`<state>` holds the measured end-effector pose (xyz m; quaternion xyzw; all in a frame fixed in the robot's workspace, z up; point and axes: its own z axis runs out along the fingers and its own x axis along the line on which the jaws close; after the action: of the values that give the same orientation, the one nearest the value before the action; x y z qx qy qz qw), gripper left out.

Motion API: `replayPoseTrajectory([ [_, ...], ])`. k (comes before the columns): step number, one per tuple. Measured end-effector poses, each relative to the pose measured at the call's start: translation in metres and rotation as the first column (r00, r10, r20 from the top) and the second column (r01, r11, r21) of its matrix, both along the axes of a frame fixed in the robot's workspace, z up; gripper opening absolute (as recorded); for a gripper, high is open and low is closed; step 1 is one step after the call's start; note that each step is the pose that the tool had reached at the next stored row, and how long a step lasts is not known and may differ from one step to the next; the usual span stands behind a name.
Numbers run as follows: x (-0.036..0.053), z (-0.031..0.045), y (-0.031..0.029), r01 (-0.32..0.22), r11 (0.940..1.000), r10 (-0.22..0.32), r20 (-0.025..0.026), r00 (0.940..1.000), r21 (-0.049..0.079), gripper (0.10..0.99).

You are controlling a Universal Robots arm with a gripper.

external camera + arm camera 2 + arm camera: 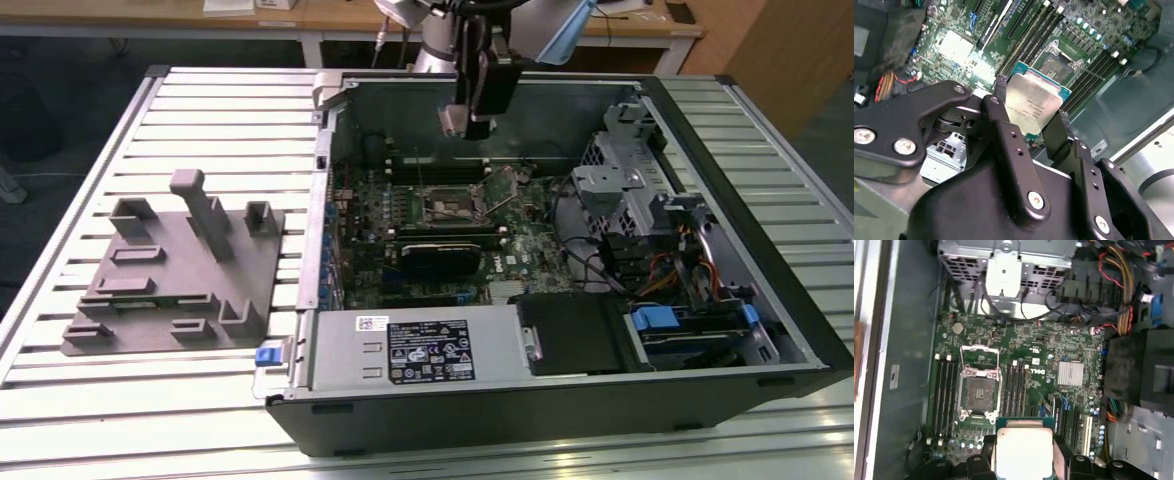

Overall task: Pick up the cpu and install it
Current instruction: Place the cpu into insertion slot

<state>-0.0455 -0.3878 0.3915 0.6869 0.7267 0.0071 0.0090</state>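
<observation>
Silver-faced cpu [1023, 452] clamped between the claw [1029, 100] fingers; the carry step is judged in hand.
Held above the motherboard [1054, 350]; square alignment over the open socket [978, 392] is called for.

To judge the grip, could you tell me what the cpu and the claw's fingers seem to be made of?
The cpu: pale silver face with a dull sheen, most likely metal, on a green board rim. The fingers of the claw: matt black, drilled with small holes; coated metal or hard plastic, I cannot tell which.
</observation>
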Motion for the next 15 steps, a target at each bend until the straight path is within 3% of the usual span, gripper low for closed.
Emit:
replayPoseTrajectory([
  [3,-0.0003,-0.0007,0.0011,0.027,0.9996,-0.027,0.0001,0.9996,0.0,0.541],
  [15,-0.0018,-0.0079,0.0195,0.045,0.999,-0.045,0.0,0.999,0.0,0.541],
])
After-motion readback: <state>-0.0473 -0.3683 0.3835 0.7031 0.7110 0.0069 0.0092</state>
